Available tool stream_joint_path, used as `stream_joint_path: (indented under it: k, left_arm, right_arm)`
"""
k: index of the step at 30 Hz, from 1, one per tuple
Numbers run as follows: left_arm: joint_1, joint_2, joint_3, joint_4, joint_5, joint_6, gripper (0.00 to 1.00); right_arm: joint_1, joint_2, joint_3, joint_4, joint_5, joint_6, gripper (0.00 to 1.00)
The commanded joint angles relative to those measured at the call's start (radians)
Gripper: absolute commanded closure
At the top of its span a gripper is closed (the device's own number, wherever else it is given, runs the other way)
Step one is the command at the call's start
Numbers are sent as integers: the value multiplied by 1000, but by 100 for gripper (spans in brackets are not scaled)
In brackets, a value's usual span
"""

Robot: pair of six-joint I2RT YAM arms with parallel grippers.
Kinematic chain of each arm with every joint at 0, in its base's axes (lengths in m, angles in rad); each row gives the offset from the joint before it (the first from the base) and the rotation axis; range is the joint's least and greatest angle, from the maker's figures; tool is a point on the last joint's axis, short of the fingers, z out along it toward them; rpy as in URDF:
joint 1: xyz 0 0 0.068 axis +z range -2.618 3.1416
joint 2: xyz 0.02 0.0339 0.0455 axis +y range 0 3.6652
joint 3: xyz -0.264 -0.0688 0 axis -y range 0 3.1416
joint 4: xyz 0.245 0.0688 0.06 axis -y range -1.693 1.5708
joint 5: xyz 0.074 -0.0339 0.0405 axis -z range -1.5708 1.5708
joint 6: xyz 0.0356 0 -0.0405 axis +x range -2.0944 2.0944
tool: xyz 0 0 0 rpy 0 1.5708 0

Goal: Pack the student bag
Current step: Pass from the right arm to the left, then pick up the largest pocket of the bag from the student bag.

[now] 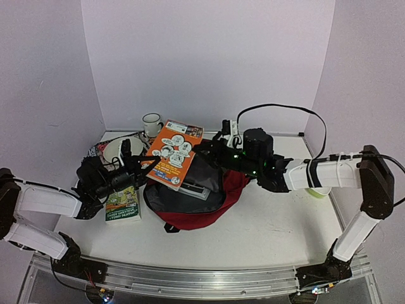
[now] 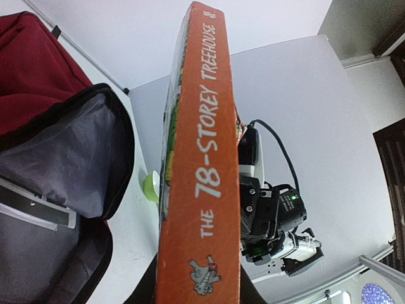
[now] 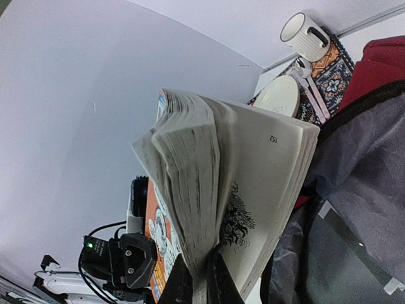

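Top view: the open bag (image 1: 202, 212) lies mid-surface (image 1: 272, 221), a flat item (image 1: 193, 190) inside. The left end effector (image 1: 150, 166) and right end effector (image 1: 204, 149) hold an orange book (image 1: 172, 155) over it. A green book (image 1: 123, 206) lies unpacked at left.
Left wrist: the left end effector pinches the spine.
Right wrist: the right end effector pinches pages.

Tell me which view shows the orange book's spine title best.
Left wrist: the orange book fills it spine-on, title readable. Top external shows its back cover; right wrist only fanned pages.
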Motion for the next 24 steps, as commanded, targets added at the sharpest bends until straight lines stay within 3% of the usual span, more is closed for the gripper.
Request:
stream_joint_path:
  k: [1,7,11,18,24]
  left_arm:
    - [64,-45,-24,79,-2,-12,93]
    - [128,-92,-46,-24,44,25,99]
    - [170,-117,-40,-100,92,54,100]
    - [220,-121,-34,-175,235,81,100]
    - [241,-170,-29,-271,308,114,100]
  right_arm:
    - [5,-34,100,-251,18,-247,79]
    - [-1,-38,221,-633,117,-520,46]
    - [-17,-4,297,-838,250,-657,31]
    - [-100,86,370,-918,265,-738,22]
    - [-132,207,451,-923,224,-750,22]
